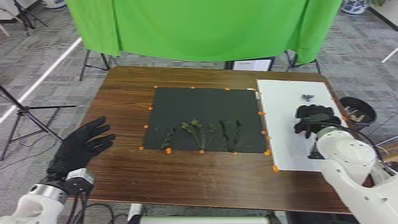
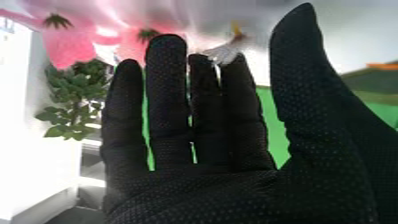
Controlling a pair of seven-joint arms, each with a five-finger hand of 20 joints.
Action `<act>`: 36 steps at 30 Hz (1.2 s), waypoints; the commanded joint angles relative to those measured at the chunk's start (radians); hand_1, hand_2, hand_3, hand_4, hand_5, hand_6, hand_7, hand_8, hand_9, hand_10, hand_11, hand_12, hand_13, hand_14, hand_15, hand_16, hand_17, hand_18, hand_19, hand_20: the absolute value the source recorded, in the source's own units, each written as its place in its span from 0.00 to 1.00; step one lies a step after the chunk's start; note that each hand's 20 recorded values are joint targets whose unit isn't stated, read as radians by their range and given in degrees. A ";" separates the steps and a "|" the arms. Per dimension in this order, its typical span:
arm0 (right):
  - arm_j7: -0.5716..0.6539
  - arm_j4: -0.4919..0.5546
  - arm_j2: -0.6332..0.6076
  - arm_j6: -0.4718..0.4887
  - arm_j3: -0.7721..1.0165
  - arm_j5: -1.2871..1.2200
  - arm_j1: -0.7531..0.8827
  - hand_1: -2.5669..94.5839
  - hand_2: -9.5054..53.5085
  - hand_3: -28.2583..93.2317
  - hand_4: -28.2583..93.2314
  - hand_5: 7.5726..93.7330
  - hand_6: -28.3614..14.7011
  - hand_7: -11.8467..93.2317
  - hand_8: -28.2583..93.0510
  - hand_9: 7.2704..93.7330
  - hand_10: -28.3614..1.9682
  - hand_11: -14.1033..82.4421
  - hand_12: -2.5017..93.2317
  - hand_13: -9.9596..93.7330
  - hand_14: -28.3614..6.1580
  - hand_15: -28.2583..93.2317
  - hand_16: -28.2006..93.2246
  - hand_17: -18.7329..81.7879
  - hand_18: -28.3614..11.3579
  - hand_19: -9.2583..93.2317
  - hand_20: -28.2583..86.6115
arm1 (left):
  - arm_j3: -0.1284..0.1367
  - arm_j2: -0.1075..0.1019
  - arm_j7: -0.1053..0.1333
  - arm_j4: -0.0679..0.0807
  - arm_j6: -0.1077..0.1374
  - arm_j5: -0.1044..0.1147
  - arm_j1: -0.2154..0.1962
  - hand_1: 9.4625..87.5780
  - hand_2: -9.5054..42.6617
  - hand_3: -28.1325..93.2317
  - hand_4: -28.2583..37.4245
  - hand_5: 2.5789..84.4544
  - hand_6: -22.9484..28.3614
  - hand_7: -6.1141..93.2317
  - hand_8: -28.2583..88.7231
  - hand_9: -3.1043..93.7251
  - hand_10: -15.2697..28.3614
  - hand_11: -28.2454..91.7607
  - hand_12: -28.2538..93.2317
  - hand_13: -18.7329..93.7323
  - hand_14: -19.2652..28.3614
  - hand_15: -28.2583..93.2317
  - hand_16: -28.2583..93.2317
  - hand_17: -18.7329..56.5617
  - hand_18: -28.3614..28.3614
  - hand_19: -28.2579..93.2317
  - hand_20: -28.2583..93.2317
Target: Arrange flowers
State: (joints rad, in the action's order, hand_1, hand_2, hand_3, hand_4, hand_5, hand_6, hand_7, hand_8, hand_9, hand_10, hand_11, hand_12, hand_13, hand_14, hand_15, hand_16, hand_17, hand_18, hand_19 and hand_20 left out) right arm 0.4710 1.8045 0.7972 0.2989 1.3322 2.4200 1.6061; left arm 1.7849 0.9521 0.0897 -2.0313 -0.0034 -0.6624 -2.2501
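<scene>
Here's the right hand over the white board, fingers straight, thumb well apart; a pale wispy tuft appears at its fingertips, contact too close to call! Just beyond sits a small sprig. Over left, green stems lie across the dark mat. And the left hand, fingers loosely spread, is above the brown tabletop; green cloth hangs behind.

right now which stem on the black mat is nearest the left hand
The leftmost stem, near the mat's left edge; the other stems lie farther right, away from the left hand.
</scene>
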 commanded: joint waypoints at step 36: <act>-0.282 0.042 0.222 -0.313 -0.453 0.015 -0.365 0.50 0.00 0.94 0.00 0.69 0.73 0.64 0.25 0.94 0.75 0.29 0.49 0.78 0.68 0.82 0.47 0.46 0.29 0.81 0.61 | 0.046 -0.110 -0.056 -0.002 -0.059 -0.009 0.060 0.20 0.13 0.83 0.00 0.34 0.56 0.28 0.14 0.30 0.66 0.47 0.35 0.37 0.78 0.58 0.19 0.15 0.90 0.62 0.28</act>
State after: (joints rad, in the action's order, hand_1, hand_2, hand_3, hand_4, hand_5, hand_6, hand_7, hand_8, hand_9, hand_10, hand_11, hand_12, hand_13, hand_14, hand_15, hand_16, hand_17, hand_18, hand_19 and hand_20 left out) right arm 0.2511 1.8404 0.8952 -0.0054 0.9810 2.4248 1.3362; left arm 1.8238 0.8466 0.0517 -2.0310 -0.0483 -0.6644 -2.2056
